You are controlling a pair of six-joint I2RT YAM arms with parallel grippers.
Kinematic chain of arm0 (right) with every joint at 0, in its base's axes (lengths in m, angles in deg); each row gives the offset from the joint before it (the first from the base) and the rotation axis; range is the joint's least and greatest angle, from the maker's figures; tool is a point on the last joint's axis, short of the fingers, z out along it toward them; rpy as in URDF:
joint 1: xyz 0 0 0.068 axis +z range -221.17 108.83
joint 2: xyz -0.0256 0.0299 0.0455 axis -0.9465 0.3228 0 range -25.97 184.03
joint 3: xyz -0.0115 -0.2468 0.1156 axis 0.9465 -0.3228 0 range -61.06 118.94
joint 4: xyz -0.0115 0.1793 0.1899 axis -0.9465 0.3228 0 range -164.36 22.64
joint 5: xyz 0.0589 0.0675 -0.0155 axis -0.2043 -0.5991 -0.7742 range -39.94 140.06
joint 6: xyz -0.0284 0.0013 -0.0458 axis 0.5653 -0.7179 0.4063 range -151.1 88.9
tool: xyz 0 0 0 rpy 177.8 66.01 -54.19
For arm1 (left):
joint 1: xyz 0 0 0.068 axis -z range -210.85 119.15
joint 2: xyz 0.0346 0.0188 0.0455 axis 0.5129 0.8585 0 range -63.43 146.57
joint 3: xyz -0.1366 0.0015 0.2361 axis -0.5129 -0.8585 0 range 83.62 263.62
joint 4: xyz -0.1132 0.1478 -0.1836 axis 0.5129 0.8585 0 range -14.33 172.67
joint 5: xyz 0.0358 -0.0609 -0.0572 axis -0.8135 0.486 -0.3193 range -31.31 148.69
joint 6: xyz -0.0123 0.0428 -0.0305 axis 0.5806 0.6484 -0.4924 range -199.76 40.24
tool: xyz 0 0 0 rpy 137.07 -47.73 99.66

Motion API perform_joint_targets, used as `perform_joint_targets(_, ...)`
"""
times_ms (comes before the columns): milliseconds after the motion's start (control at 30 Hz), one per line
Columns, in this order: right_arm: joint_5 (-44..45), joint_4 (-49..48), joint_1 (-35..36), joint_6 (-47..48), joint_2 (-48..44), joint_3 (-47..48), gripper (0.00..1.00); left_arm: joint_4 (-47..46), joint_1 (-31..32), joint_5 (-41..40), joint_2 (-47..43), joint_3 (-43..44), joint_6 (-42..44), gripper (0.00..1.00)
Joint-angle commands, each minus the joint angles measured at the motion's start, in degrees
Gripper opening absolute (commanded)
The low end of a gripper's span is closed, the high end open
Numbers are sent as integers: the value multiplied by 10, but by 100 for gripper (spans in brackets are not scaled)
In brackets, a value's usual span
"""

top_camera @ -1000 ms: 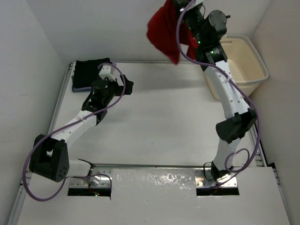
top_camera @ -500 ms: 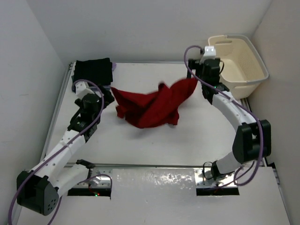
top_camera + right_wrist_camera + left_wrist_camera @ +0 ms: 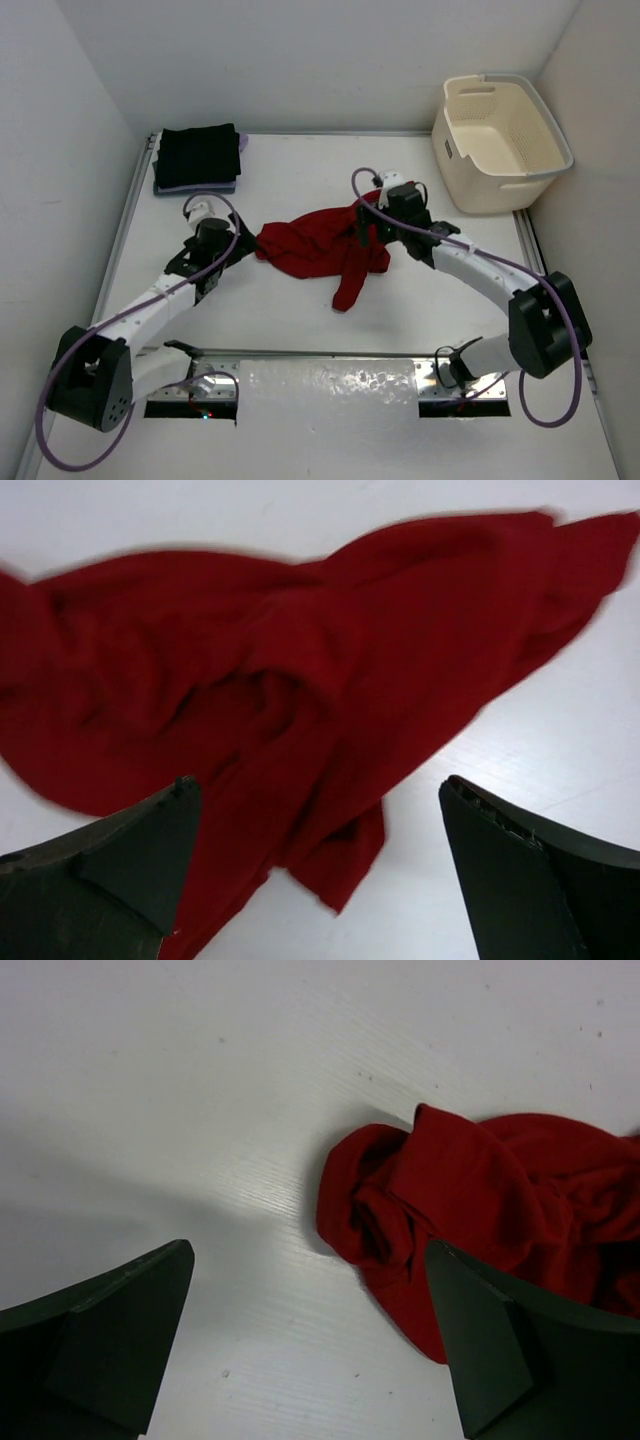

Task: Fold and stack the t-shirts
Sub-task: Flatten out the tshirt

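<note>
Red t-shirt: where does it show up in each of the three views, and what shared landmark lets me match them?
Top external: the red t-shirt lies crumpled at mid-table, one strip trailing toward the near edge.
Left wrist: right half of the picture, its bunched edge pointing left.
Right wrist: spread across the upper and middle picture.
Shared landmark: the white table around the shirt shows in all three.
</note>
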State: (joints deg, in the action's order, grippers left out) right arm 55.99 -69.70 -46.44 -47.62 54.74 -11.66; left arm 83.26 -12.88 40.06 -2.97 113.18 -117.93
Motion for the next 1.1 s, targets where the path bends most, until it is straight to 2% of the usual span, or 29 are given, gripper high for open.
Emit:
perform_joint_targets(0,-4,40,49,-8,-17,-36,99,-89,6,63,31,21,20,100)
perform_joint_targets(67,-6,32,76,-8,-26,-64,99,-102,7,56,63,40,23,100)
perform_joint_targets(200,9,37,109,-19,-42,-99,99,-139,7,92,124,66,39,100)
perform_joint_targets(233,8,30,122,-24,-49,-121,99,-140,7,93,147,79,41,98)
perform_joint_targets(267,6,18,126,-28,-52,-132,99,-134,7,96,157,87,45,90)
perform_joint_targets(433,15,3,139,-39,-68,-168,99,-148,17,107,178,96,57,88)
perform_joint_targets(633,-11,-7,152,-46,-81,-192,99,-173,30,117,220,113,65,77)
perform_joint_targets(700,-21,-19,155,-47,-84,-198,99,-171,36,115,240,125,67,68)
perform_joint_targets(867,-19,-23,175,-43,-84,-201,99,-166,46,91,254,135,68,55)
perform_joint_targets(933,-18,-23,176,-37,-81,-199,99,-163,50,87,251,136,70,40)
perform_joint_targets(1000,-18,-21,177,-34,-72,-198,99,-166,51,86,249,135,71,32)
perform_joint_targets(1033,-20,-22,180,-34,-68,-197,99,-166,52,89,250,136,71,16)
perform_joint_targets(1067,-22,-24,182,-31,-63,-195,99,-166,53,92,249,137,72,9)
